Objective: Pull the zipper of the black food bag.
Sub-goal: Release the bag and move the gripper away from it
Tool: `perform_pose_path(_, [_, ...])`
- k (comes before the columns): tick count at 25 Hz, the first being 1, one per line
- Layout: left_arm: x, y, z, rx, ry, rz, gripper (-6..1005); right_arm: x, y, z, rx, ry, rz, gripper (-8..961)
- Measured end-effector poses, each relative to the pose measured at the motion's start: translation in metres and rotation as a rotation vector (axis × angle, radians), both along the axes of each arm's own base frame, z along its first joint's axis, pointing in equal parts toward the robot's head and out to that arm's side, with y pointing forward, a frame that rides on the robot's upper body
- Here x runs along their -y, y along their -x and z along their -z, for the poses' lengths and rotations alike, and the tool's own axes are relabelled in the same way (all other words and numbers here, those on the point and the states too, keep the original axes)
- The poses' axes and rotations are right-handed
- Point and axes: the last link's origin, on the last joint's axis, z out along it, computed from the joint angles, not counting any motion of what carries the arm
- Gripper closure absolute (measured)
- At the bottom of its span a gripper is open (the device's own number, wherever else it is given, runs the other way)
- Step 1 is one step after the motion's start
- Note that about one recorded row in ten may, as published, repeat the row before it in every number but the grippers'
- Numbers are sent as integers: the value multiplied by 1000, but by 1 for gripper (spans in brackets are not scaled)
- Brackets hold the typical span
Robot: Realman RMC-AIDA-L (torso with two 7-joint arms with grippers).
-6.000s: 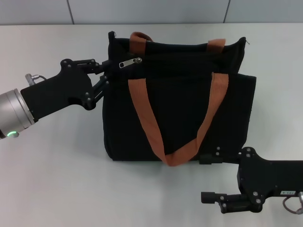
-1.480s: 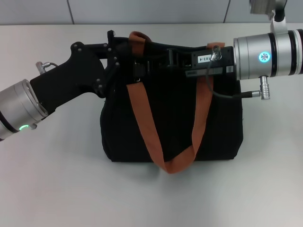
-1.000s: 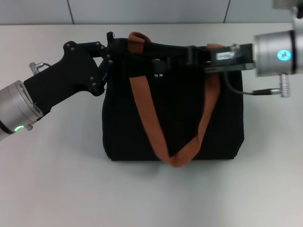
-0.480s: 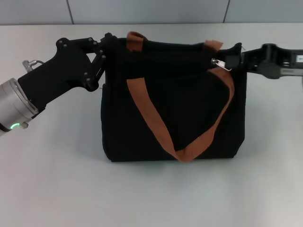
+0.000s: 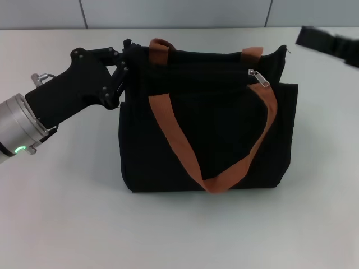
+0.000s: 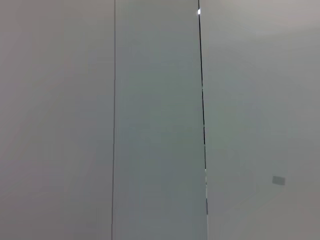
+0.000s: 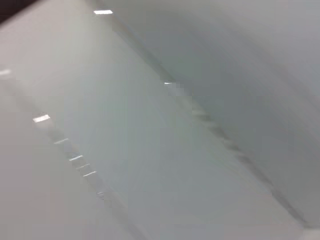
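Note:
The black food bag [image 5: 207, 134] stands on the white table [image 5: 67, 213], with two rust-orange handles [image 5: 179, 151]. The silver zipper [image 5: 258, 78] rests near the right end of the bag's top, its pull tab lying free. My left gripper [image 5: 127, 55] is at the bag's top left corner and is shut on the fabric there. My right gripper [image 5: 305, 37] is up at the far right, clear of the bag and apart from the zipper. Neither wrist view shows the bag or any gripper.
A grey panelled wall [image 5: 179, 11] runs behind the table's far edge. The left wrist view shows only wall panels [image 6: 160, 120], and the right wrist view shows only a pale blurred surface [image 7: 160, 120].
The right gripper drew the zipper from the left part of the bag's top to its right end, let it go and pulled away to the right. The left gripper stayed at the corner.

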Motion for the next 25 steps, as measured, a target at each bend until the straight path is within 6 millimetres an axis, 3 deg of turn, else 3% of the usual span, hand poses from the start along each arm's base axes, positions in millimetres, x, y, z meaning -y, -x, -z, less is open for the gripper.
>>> perform_pose_path(5, [0, 1, 0, 7, 20, -17, 910, 20, -2, 13, -4, -89, -217, 659])
perform_pose_path(7, [0, 3, 0, 11, 29, -29, 909, 34, -11, 30, 72, -156, -335, 598])
perform_pose_path(14, [0, 4, -1, 24, 55, -49, 905, 52, -36, 64, 234, -201, -455, 311])
perform_pose_path(20, [-1, 5, -2, 28, 67, -65, 902, 61, -63, 96, 404, -274, -481, 144])
perform_pose_path(25, [-1, 4, 0, 21, 95, -66, 900, 66, -72, 108, 470, -319, -487, 144])
